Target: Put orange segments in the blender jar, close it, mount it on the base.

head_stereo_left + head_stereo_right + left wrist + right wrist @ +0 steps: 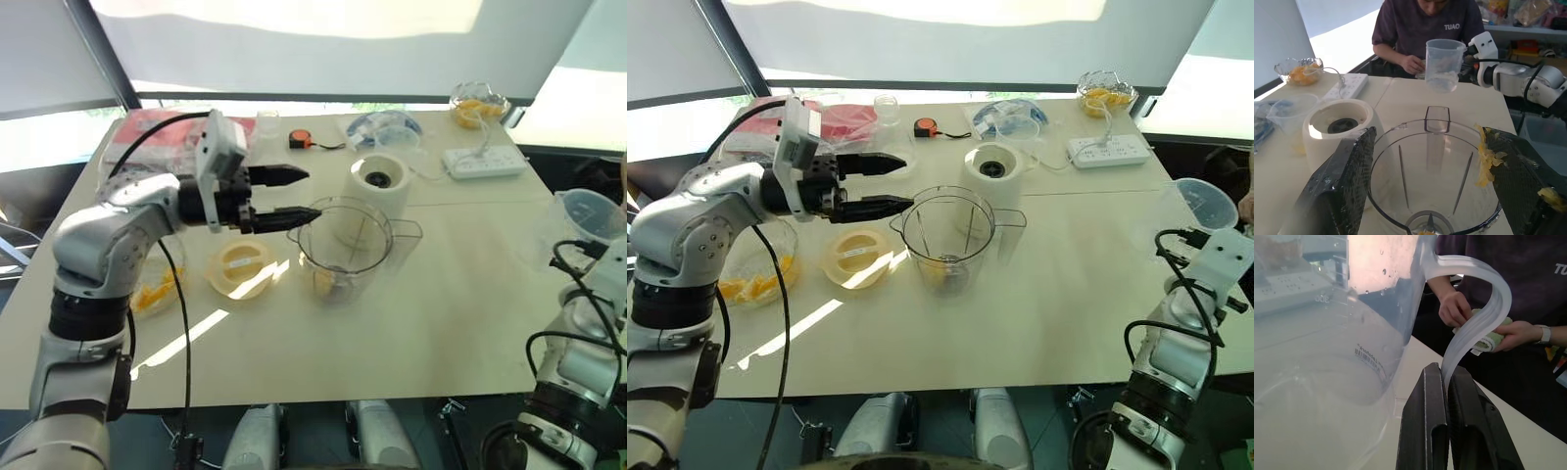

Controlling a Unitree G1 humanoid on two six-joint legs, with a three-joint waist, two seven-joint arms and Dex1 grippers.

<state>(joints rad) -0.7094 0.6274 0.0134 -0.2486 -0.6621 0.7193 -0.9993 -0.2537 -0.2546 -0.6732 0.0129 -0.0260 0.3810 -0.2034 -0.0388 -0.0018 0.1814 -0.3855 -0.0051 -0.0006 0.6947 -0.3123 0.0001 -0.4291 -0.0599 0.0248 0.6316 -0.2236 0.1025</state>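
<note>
The blender jar stood upright near the middle of the cream table, lidless, with its handle turned toward three o'clock and a little orange pulp lying at its bottom around the blades. The base sat just behind it, at about one o'clock from the jar, its dark socket facing up. The left gripper reached in level from nine o'clock with its two black fingers spread apart, grasping nothing; the nearer finger's tip lay at the jar's rim, and in the left wrist view bits of orange pulp clung to one finger. A round cream lid lay flat on the table at eight o'clock from the jar. Orange segments rested in a scalloped glass bowl at the table's nine o'clock edge, and more filled another glass bowl at the far one o'clock corner beside a white power strip. The right gripper, at the table's three o'clock edge, was clenched on the handle of a clear measuring cup. Beyond the table's three o'clock edge a person held a green cloth.
</note>
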